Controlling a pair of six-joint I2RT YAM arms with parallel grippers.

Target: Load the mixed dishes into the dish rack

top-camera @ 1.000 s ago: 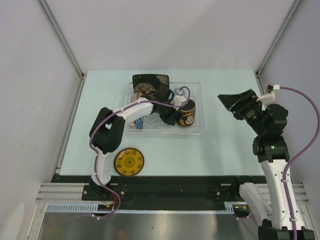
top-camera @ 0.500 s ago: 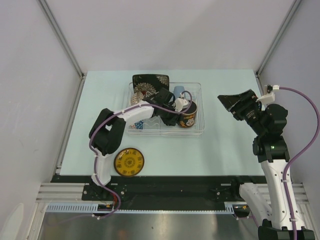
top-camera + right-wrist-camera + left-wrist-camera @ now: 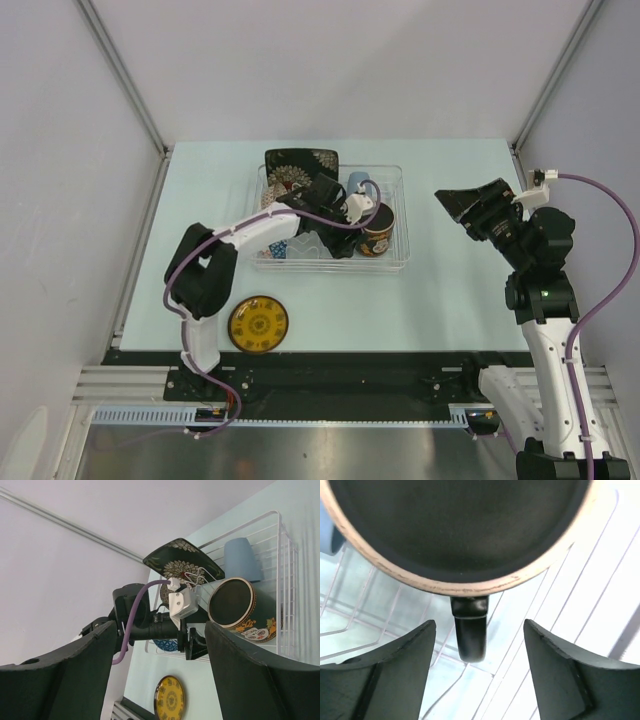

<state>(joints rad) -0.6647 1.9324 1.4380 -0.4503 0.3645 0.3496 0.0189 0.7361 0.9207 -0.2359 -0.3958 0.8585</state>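
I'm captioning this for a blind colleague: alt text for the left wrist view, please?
A dark mug with a tan rim fills the top, its black handle pointing down between the fingers of the open left tool, touching neither. White dish rack wires lie beneath.

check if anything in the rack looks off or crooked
The mug stands upright in the dish rack rather than lying tipped on its side. The yellow saucer sits outside the rack on the table.
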